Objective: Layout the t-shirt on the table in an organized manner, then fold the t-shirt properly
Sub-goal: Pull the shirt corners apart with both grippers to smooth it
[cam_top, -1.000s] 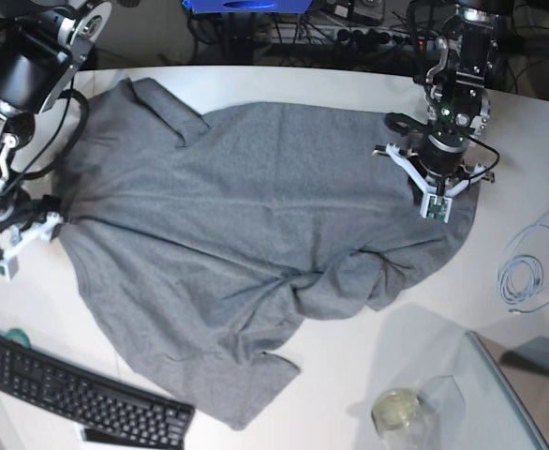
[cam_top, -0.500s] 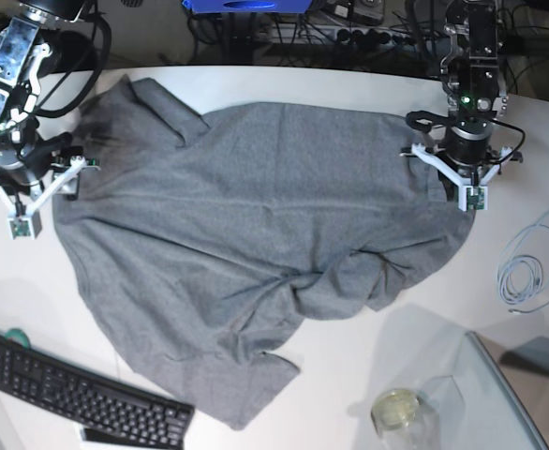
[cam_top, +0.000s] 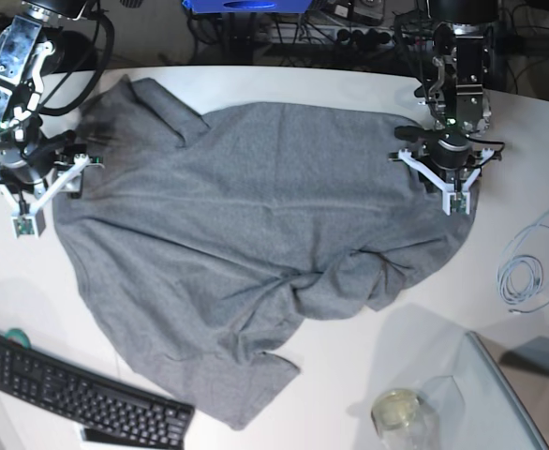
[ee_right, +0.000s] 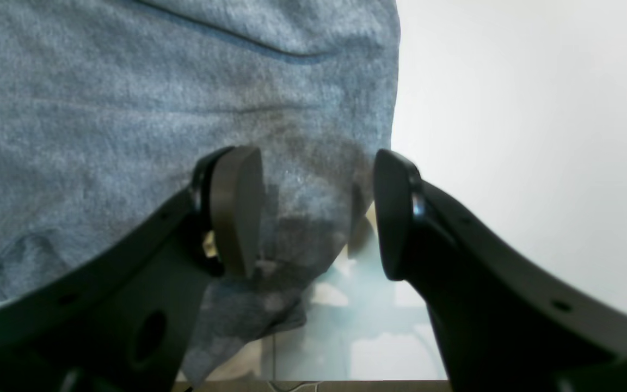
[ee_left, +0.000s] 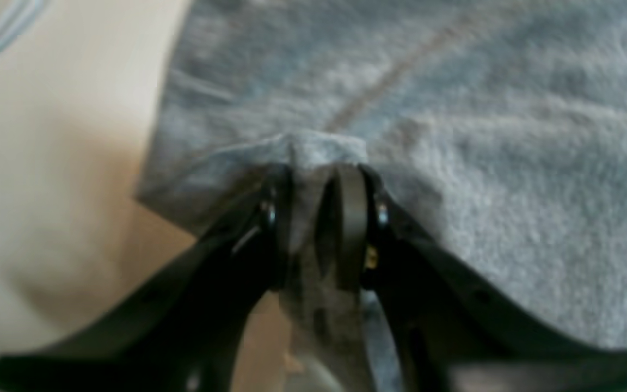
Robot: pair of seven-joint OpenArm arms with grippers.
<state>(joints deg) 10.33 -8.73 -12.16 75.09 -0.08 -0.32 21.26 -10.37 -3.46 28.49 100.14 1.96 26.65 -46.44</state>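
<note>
Soft matt knit t-shirt (cam_top: 256, 244)

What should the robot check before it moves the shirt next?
1. Left gripper pinching shirt edge: ok, cloth sits between the jaws.
2. Right gripper gripping the shirt: not ok, jaws apart over the edge.
3. Shirt flat: not ok, bunched folds near the bottom.
4. Shirt all on the table: ok.
5. Keyboard clear of the shirt: ok, though close.
6. Neck label showing: cannot tell.
</note>
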